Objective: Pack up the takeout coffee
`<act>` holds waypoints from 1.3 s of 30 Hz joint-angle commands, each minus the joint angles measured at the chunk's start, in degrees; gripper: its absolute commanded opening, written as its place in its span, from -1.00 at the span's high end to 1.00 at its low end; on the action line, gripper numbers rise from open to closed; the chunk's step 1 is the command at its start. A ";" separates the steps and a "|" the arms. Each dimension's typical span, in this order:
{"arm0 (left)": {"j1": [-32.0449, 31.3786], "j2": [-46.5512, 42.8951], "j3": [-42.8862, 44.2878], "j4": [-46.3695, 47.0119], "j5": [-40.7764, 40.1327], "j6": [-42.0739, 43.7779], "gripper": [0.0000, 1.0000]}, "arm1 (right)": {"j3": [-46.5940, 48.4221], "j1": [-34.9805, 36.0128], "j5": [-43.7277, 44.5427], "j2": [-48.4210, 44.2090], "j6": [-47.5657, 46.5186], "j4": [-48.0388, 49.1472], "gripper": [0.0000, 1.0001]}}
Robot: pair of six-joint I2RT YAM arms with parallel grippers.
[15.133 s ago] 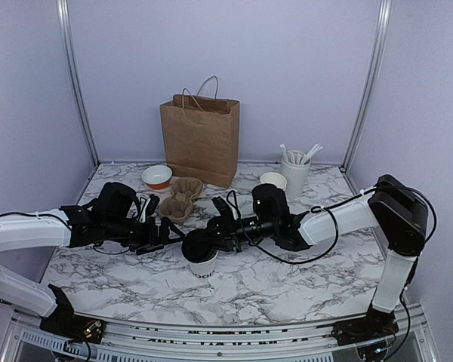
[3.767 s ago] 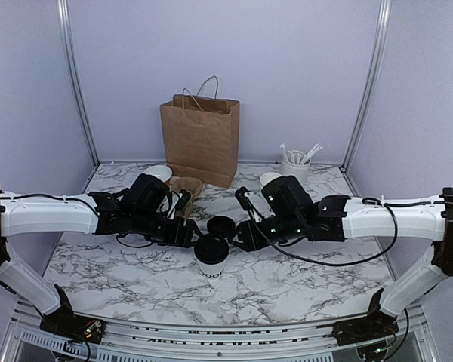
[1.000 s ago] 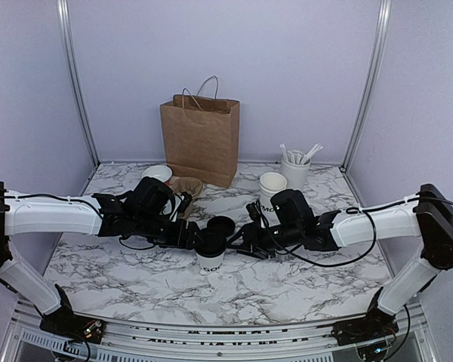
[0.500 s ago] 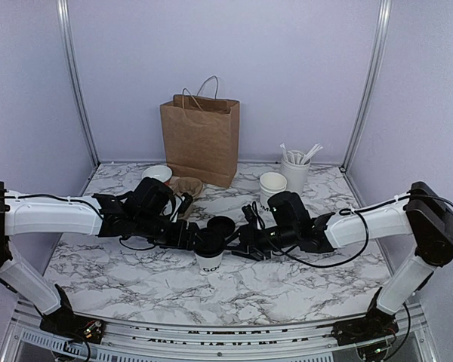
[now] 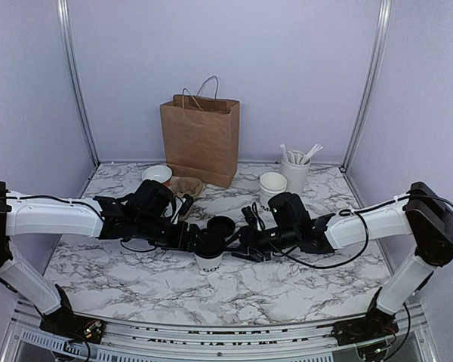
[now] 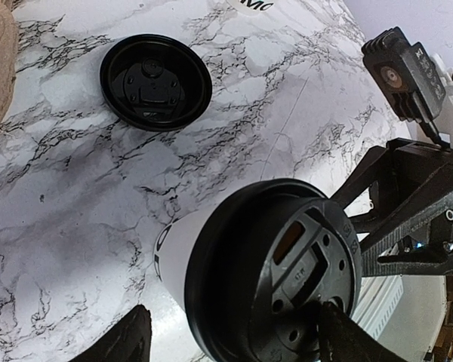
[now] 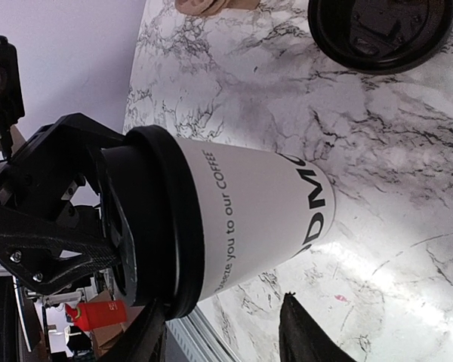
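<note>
Around me, plain lavender walls (image 5: 287,75) on three sides, met at the back corners by slim aluminium uprights (image 5: 74,83); below, a white tabletop (image 5: 287,286) veined grey like marble, a metal rail (image 5: 211,328) along its near edge, light even, soft glare on the surface.

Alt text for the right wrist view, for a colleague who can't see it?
A white paper cup capped with a black lid fills the sideways frame, standing on a marble table. The left pincer is at the lid's top, the right pincer's fingers show at the bottom edge, and a second black lid lies beyond.
</note>
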 commanded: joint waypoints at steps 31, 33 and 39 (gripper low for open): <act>0.31 -2.09 -1.22 -1.60 -0.91 0.39 -0.51 | 8.34 -0.20 6.50 4.62 -4.66 -13.03 0.02; 0.45 -2.47 -0.83 -2.10 -1.02 0.59 -0.51 | 9.15 -0.17 6.55 4.70 -4.84 -13.22 0.02; 0.67 -3.60 -0.28 -3.32 -1.69 0.93 -0.52 | 10.89 -0.28 6.59 4.71 -5.19 -13.45 0.02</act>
